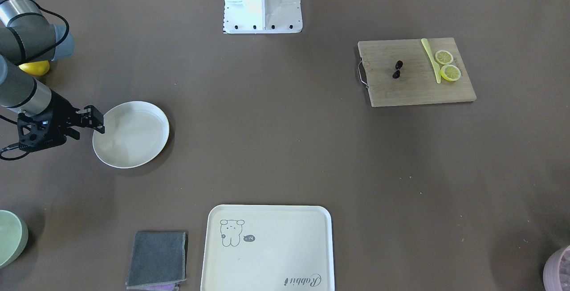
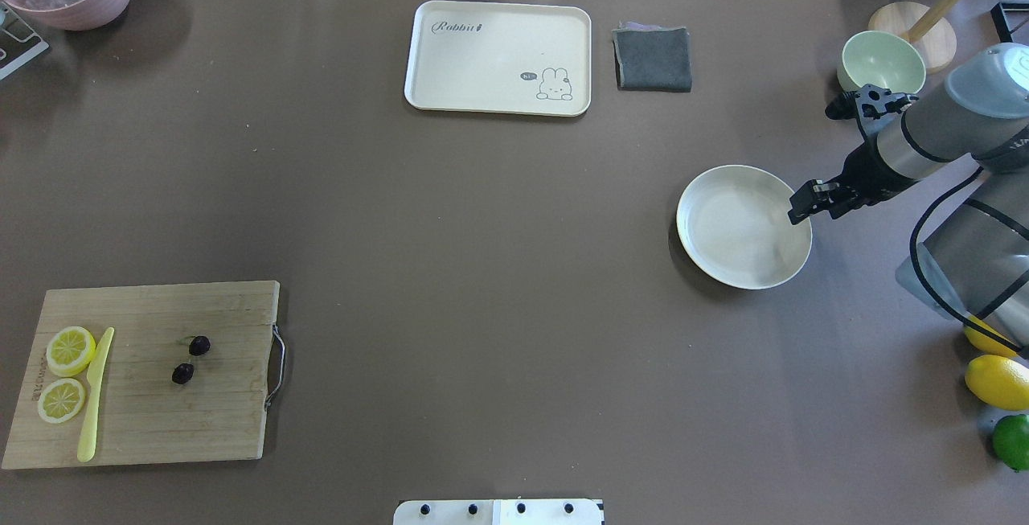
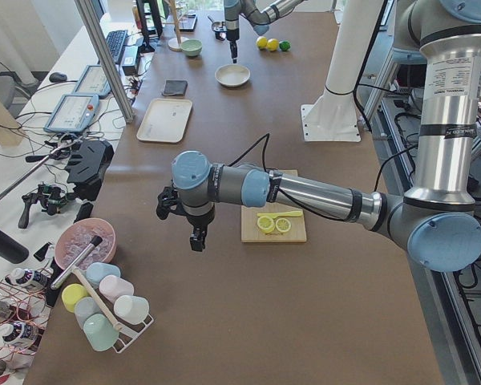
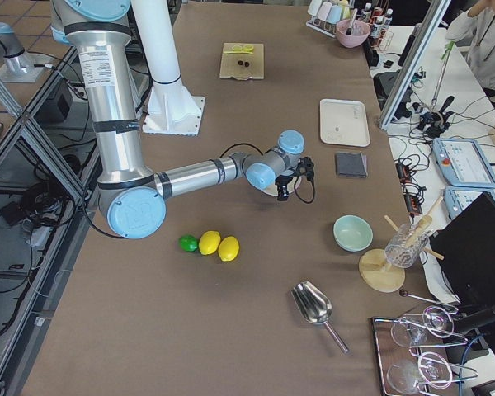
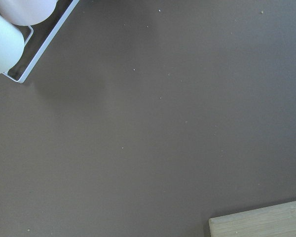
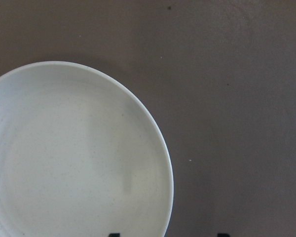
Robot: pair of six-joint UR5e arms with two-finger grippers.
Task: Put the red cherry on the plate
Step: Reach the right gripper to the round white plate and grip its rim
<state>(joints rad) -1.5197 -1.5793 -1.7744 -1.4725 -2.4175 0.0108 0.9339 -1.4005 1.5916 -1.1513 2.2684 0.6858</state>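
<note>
Cutting board (image 2: 161,420), near left: cherry pair (image 2: 199,345) lies on it. Judged light, smooth, prone to rolling; pinch gently across one fruit. Plate (image 2: 727,227), right, empty; right arm's (image 2: 908,147) jaws wide, holding nothing, over its rim. Left arm's (image 3: 305,192) jaws: cannot tell.

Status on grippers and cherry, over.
Right gripper open, empty, over plate rim. Left gripper state unclear, beside cutting board. Red cherry on board. Nothing blocking.

red cherry (image 2: 199,345) 2 | plate (image 2: 739,227) 1 | lemon slices (image 2: 71,350) 2 | whole lemons (image 2: 997,381) 2 | lime (image 2: 1013,442) 1 | knife (image 2: 92,404) 1 | cutting board (image 2: 161,420) 1 | tray (image 2: 482,59) 1 | cloth (image 2: 653,59) 1 | green bowl (image 2: 882,63) 1
</note>
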